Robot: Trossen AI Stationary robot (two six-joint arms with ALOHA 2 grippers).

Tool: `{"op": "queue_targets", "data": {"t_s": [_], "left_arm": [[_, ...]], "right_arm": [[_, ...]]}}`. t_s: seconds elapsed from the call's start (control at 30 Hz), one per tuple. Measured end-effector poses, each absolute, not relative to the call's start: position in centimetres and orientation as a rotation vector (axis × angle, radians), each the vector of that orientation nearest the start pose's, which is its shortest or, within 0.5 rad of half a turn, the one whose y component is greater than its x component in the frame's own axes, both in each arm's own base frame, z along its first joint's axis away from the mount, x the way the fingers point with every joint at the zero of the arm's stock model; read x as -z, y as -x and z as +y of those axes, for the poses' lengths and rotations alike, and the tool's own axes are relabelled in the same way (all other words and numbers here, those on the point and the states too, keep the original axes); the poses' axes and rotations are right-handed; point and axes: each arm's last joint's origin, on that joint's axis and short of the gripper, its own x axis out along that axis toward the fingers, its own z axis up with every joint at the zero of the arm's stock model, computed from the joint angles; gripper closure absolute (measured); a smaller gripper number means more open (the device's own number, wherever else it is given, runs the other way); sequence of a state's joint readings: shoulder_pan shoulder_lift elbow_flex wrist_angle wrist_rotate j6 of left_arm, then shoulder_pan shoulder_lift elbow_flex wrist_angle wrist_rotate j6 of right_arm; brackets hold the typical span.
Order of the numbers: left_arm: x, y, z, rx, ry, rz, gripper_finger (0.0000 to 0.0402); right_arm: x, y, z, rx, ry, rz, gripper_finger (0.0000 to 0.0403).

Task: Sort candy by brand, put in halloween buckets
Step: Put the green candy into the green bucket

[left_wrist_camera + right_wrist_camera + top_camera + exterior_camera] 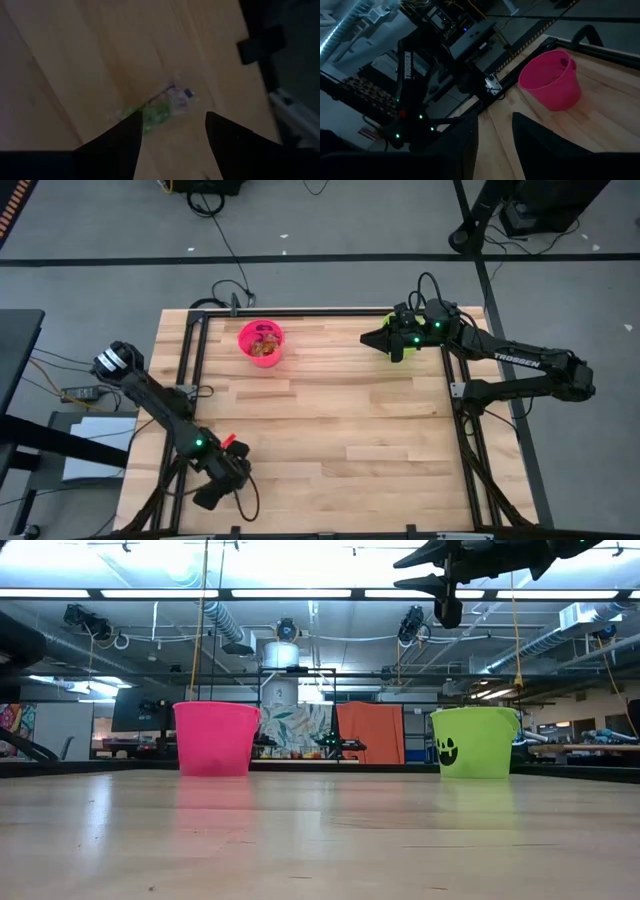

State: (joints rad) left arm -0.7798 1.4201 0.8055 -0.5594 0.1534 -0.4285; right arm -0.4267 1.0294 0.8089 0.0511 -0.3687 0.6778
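Pink bucket already holds candy; my left gripper, open, hovers over one green candy near the table's near-left corner; my right gripper, open, is above the green bucket.

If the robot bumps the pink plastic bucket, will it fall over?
Probably not easily. The pink plastic bucket looks squat, though slightly narrower at the base, and the wrapped candy inside weighs it down. Being thin plastic on the smooth wooden table, it would likely slide instead.

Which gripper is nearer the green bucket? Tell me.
Right. The right gripper hangs directly above the green bucket at the table's far right; the left gripper sits at the near left corner, far away.
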Motion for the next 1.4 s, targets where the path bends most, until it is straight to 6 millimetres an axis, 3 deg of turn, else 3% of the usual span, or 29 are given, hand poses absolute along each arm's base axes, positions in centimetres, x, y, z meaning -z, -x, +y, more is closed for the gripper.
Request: {"op": "queue_targets", "data": {"t_s": [0.7, 1.03, 1.2, 1.4], "left_arm": [[-14.8, -17.9, -18.4, 0.812, -0.559, 1.284, 0.0178], [-14.5, -18.1, -18.5, 0.809, -0.591, 1.276, 0.0181], [-14.6, -18.1, -18.4, 0.804, -0.595, 1.281, 0.0209], [-15.1, -18.2, -18.4, 0.792, -0.608, 1.308, 0.0271]], "right_arm": [[-32.2, -21.8, -7.3, 0.028, -0.794, 0.129, 0.0271], [-32.4, -21.9, -7.0, 0.014, -0.798, 0.114, 0.0271], [-32.4, -21.9, -7.0, 0.015, -0.797, 0.111, 0.0271], [-32.7, -21.9, -7.0, 0.006, -0.787, 0.085, 0.0271]]}}
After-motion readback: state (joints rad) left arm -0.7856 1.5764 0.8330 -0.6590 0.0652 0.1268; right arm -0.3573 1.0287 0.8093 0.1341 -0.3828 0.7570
